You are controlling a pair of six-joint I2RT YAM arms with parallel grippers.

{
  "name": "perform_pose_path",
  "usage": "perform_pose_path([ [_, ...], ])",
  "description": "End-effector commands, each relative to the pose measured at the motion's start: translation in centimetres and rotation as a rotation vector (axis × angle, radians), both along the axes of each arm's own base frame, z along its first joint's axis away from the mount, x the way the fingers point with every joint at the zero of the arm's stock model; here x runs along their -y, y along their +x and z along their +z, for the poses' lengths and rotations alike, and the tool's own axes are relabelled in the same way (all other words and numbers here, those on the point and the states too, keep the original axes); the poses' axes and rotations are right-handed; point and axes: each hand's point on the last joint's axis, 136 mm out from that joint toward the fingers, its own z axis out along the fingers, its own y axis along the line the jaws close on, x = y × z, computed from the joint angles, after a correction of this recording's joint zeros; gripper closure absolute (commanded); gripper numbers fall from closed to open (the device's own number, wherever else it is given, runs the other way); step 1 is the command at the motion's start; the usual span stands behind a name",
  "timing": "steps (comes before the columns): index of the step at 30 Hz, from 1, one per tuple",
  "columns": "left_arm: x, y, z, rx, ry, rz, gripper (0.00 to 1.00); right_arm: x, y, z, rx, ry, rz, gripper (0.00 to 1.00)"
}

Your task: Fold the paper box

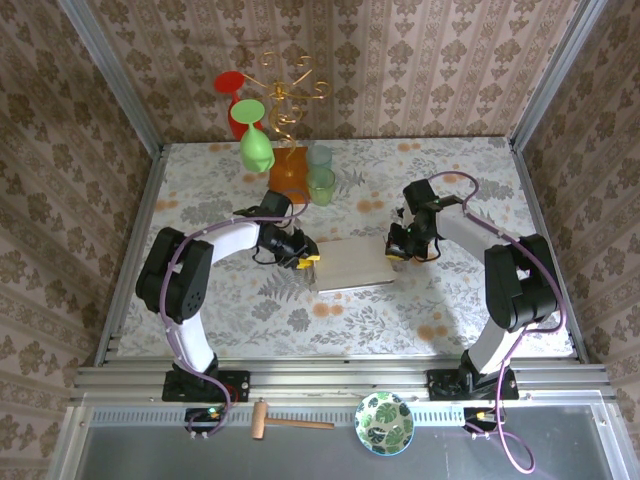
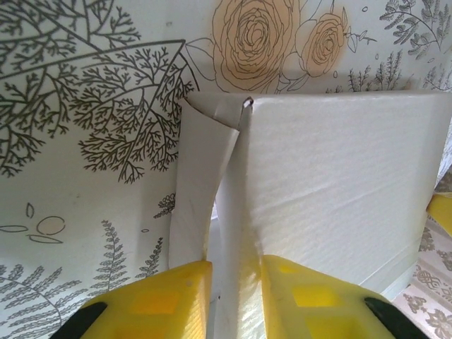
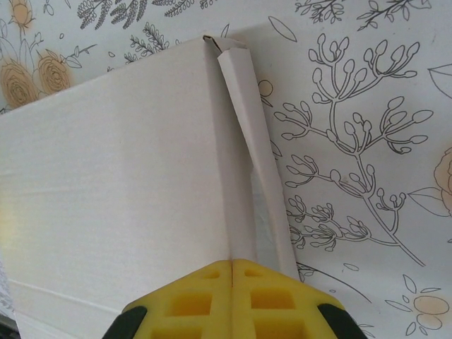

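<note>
The paper box (image 1: pixel 352 264) lies flat in the middle of the flowered table, a pale white cardboard rectangle. My left gripper (image 1: pixel 308 260) is at its left edge. In the left wrist view the yellow fingers (image 2: pixel 155 300) stand narrowly apart astride the box's upright side wall (image 2: pixel 233 212), with a sliver of gap on the left; a loose flap (image 2: pixel 201 176) leans outward beside it. My right gripper (image 1: pixel 395 250) is at the box's right edge. Its jaws (image 3: pixel 232 265) are shut together, tips against the crease where a narrow side flap (image 3: pixel 244 120) meets the top panel (image 3: pixel 106 183).
An orange block (image 1: pixel 290 165) with a gold wire stand, a green glass (image 1: pixel 256 148), a red one (image 1: pixel 232 95) and two clear green cups (image 1: pixel 320 183) stand at the back. A wooden mallet (image 1: pixel 285 423) and a leaf-patterned bowl (image 1: pixel 385 422) lie on the front ledge.
</note>
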Motion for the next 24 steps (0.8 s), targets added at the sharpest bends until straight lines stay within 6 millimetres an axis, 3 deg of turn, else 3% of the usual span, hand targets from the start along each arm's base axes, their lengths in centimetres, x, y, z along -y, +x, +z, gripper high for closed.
perform_pose_path([
  [1, -2.0, -1.9, -3.1, -0.044, 0.131, -0.018, 0.75, 1.0, -1.1, -1.2, -0.039, -0.065, 0.023, 1.00],
  [15, -1.6, -2.6, -4.2, -0.050, 0.153, -0.026, 0.76, 0.9, -1.7, -2.6, -0.055, -0.143, 0.077, 1.00],
  [24, -3.5, -3.8, -4.8, -0.025, 0.310, -0.121, 0.83, 0.5, -1.3, -1.0, -0.023, -0.166, 0.118, 0.96],
])
